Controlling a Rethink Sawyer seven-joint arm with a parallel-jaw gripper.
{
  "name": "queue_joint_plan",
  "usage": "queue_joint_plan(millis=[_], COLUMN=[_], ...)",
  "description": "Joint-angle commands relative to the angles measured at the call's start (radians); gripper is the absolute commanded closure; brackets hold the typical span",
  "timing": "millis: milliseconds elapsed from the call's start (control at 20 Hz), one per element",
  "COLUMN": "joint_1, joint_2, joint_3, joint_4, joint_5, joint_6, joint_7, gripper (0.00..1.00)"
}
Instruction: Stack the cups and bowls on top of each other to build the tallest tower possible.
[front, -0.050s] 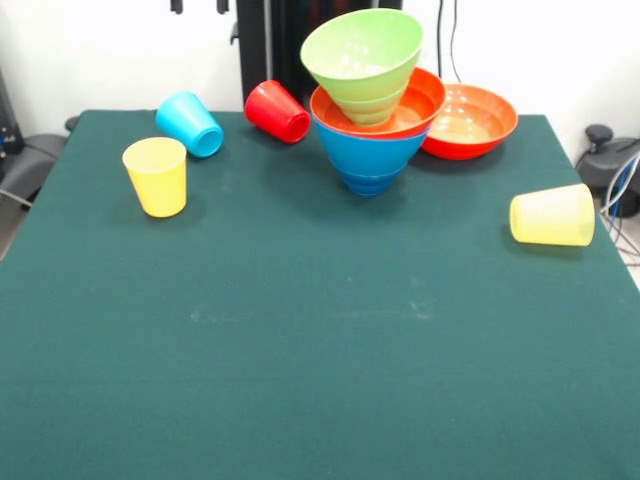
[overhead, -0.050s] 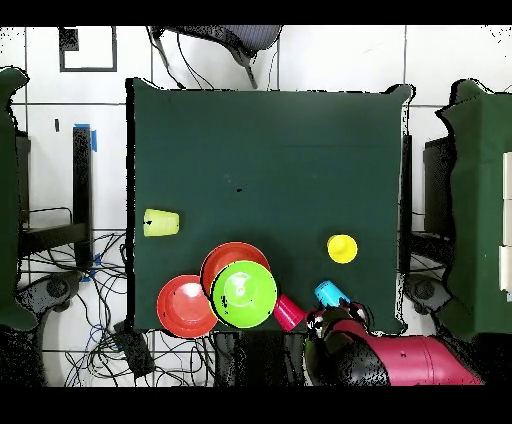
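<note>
Front view, near to far: ribbed cup on its side at right, well apart; yellow cup upright at left; farther back, blue cup and red cup tipped over. Tower behind centre: blue bowl, orange-red, green tilted on top. Spare orange-red bowl touching it. Gripper at top edge, open, holding nothing visible. Cups all unstacked; much left.
</note>
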Motion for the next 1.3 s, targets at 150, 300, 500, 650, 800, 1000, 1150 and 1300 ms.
queue_joint_plan(millis=[150,300,500,650,800,1000,1150,1300], joint_1=[0.064,0.163,0.228,0.234,0.220,0.181,0.156,0.127], joint_2=[0.254,0.346,0.369,0.374,0.352,0.301,0.258,0.269], joint_3=[-0.022,-0.136,-0.197,-0.213,-0.213,-0.175,-0.135,-0.105], joint_4=[-0.067,-0.138,-0.176,-0.189,-0.184,-0.166,-0.184,-0.202], joint_5=[-0.215,-0.364,-0.415,-0.420,-0.411,-0.388,-0.373,-0.361], joint_6=[0.008,-0.058,-0.101,-0.121,-0.129,-0.110,-0.045,-0.023], joint_7=[-0.055,0.071,0.141,0.140,0.110,0.029,-0.064,-0.111], gripper=[0.00,0.00,0.00,0.00,0.00,0.00,0.00,0.00])
